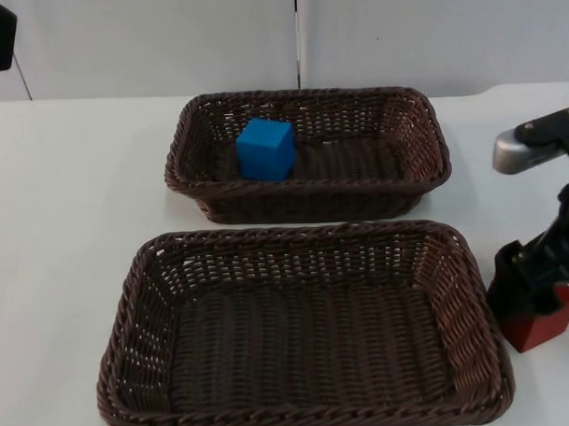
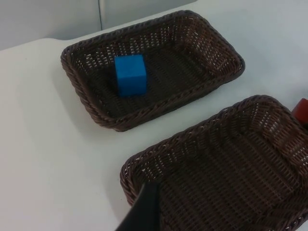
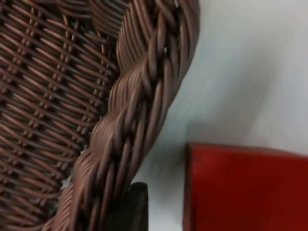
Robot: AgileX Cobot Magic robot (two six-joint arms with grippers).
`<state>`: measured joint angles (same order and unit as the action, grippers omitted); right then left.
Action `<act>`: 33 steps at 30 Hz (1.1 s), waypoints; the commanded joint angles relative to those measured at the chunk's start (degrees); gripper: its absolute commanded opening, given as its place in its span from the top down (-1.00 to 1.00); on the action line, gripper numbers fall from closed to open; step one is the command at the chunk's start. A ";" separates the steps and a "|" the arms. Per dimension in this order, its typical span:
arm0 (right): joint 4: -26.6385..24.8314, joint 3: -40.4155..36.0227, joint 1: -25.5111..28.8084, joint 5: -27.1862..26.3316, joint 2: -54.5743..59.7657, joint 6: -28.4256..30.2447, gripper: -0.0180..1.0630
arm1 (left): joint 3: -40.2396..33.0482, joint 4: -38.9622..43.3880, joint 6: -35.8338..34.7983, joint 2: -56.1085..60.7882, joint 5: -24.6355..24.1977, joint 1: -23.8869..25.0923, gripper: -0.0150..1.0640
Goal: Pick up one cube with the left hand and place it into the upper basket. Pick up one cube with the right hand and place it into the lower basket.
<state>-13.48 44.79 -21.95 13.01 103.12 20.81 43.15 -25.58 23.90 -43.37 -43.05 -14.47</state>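
At the desk's right edge, just beside the lower basket (image 1: 303, 329), the right claw (image 1: 535, 293) is sitting low over the red cube (image 1: 543, 324), its black fingers (image 1: 511, 278) covering the cube's upper left part; whether they are pressing on the cube or standing apart from it, I cannot tell. In the right wrist view the red cube (image 3: 245, 187) is lying on the white desk (image 3: 250, 72) close to the braided rim of the lower basket (image 3: 139, 110), with a narrow strip of desk between them. Farther out, the blue cube (image 1: 265, 148) is resting inside the upper basket (image 1: 307, 156), toward its left end. The left claw (image 2: 144, 211) is waiting off to the left of the baskets, holding nothing; its opening cannot be judged.
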 commanded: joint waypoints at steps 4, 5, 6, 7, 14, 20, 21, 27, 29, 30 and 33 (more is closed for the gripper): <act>-0.13 0.15 -1.23 -3.30 2.56 0.64 -0.69 | -0.13 0.47 -0.45 0.47 -0.08 -0.17 -0.67; -0.13 0.15 -1.23 -3.70 2.87 0.64 -0.67 | -0.13 0.47 -0.45 0.47 -0.08 -0.17 -0.67; -0.13 0.15 -1.23 -4.36 3.36 0.64 -0.66 | -0.13 0.47 -0.45 0.47 -0.08 -0.17 -0.67; -0.13 0.15 -1.23 -4.36 3.36 0.64 -0.66 | -0.13 0.47 -0.45 0.47 -0.08 -0.17 -0.67; -0.13 0.15 -1.23 -5.63 4.65 0.64 -0.09 | -0.13 0.62 -0.45 0.47 -0.08 -0.17 -0.67; -0.13 0.15 -1.23 -1.74 3.36 -0.44 0.98 | -0.13 0.62 -0.45 0.47 -0.08 -0.17 -0.67; -0.13 0.15 -1.23 -0.75 2.54 -0.44 0.97 | -0.13 0.74 -0.45 0.47 -0.08 -0.17 -0.67; -0.13 0.15 -1.23 4.48 -3.43 -0.44 0.97 | -0.13 0.74 -0.45 0.47 -0.08 -0.17 -0.67; -0.13 0.15 -1.23 7.25 -9.50 -0.44 0.97 | -0.13 0.74 -0.45 0.47 0.03 -0.17 -0.67; -0.13 0.15 -1.23 8.28 -11.72 -0.44 0.97 | -0.13 0.74 -0.45 0.47 0.03 -0.17 -0.67; -0.13 0.15 -1.23 9.85 -17.33 -0.44 0.97 | -0.13 0.74 -0.45 0.47 0.03 -0.17 -0.67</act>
<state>-13.53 44.79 -22.77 21.44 89.07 20.44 43.15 -25.36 23.90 -43.37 -43.05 -14.47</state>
